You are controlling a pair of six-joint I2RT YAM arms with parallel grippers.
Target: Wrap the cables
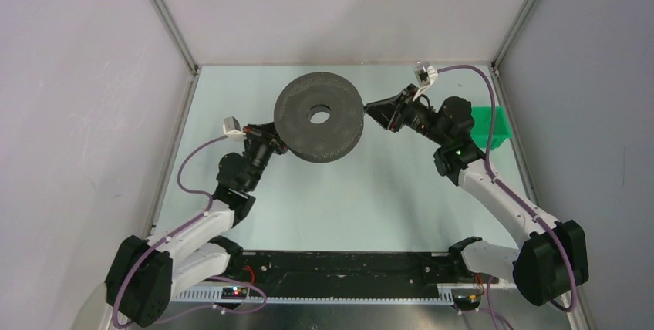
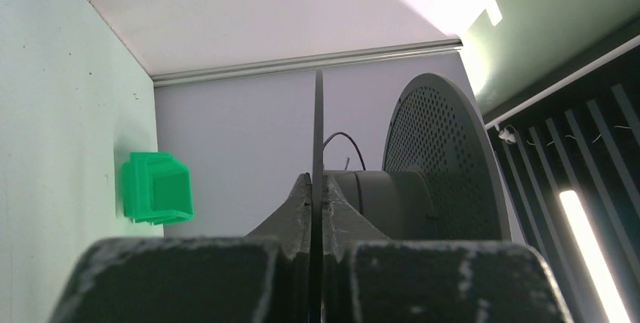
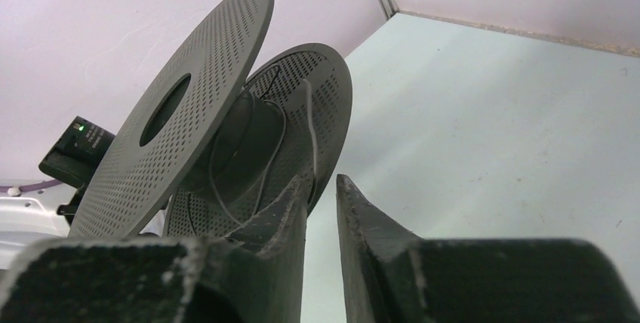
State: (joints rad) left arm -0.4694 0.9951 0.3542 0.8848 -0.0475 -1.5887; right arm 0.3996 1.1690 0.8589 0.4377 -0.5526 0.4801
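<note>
Cable — slack loops round the hub of the spool, between its two flanges, circling the hub's axis. Left pincer is clenched on one flange's rim, holding the spool tilted. Right pincer, jaws narrowly parted with nothing seen between them, sits at the opposite rim — the nearer to the slack strand, which trails from the hub toward it.

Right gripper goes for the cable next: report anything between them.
Nothing visible stands between. The cable loops slack around the hub between the two spool flanges; the right gripper sits at their rims, facing that gap's open side.
</note>
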